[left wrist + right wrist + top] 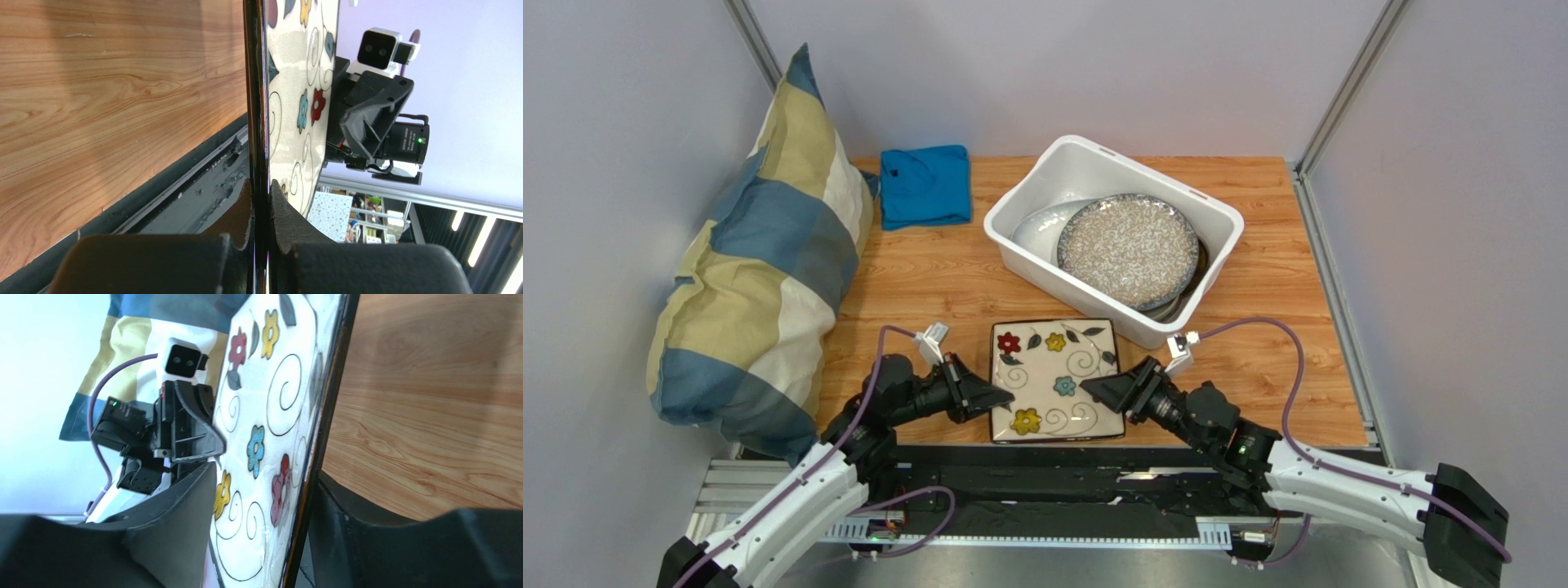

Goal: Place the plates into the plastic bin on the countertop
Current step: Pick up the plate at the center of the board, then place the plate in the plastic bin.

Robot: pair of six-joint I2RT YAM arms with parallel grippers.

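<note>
Near countertop (928, 276) edge, left gripper (1001, 395) clamping floral plate (1057, 368) — right gripper (1092, 390) parted astride it

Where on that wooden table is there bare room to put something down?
Bare wood lies between the blue cloth, the pillow, the white bin and the floral plate, and in a strip from the bin to the table's right edge. The near edge is crowded: the left claw and right claw flank the plate.

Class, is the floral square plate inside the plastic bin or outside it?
Outside. The floral plate is at the near edge of the countertop, apart from the bin, which holds the speckled plate.
</note>
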